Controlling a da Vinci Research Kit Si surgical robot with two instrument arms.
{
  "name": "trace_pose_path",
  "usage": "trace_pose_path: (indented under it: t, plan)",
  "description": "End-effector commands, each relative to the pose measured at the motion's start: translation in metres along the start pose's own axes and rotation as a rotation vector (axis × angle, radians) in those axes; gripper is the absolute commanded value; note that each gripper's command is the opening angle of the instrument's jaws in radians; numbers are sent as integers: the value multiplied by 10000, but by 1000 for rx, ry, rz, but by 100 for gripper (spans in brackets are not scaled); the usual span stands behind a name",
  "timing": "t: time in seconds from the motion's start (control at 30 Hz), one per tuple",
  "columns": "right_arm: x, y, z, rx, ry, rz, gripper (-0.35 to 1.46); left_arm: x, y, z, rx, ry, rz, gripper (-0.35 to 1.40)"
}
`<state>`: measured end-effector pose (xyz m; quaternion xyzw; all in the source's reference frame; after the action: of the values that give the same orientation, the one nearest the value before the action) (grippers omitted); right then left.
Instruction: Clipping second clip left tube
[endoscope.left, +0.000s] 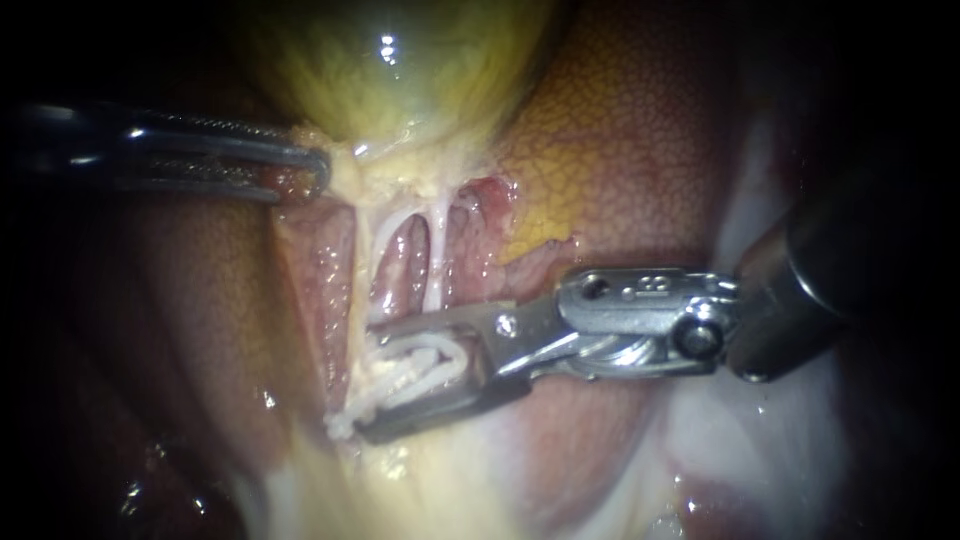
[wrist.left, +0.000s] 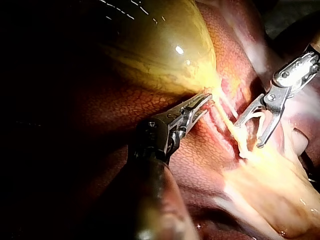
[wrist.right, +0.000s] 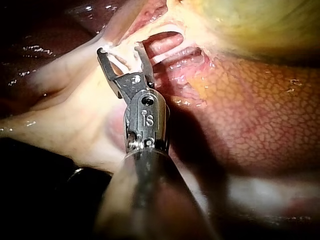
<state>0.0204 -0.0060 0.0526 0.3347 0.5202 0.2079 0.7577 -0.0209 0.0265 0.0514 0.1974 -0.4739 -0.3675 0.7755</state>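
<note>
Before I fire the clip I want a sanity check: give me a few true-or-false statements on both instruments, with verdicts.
The right instrument's pincer is open. True.
It is clamped on the liver. False: it straddles a pale tube.
The left instrument sits at the gallbladder's neck. True.
The two instruments touch each other. False: they are apart.

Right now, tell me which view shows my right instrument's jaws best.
The endoscope view: the right instrument lies side-on, both jaws open around pale tissue strands. The right wrist view sees them from behind, foreshortened. The left wrist view shows them open but far off.
</note>
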Motion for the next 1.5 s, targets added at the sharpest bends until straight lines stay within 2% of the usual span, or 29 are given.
trace_pose_path:
  t: [0.03,0.3,0.57,0.87,1.37,1.5]
  plan:
    - [2,0,-4,-2,1,-3,42,0,0,0,2,0,0,-35]
    - [9,0,-30,3,17,8,42,1,2,0,2,0,1,-35]
    - [5,6,-33,3,22,7,42,1,2,0,2,0,1,-35]
    - [-11,22,-34,-3,20,-1,42,1,2,0,2,0,1,-35]
    - [-47,61,-24,-21,17,-9,44,1,2,0,2,0,1,-35]
    - [-48,67,-20,-12,24,-9,45,1,2,0,2,0,1,-35]
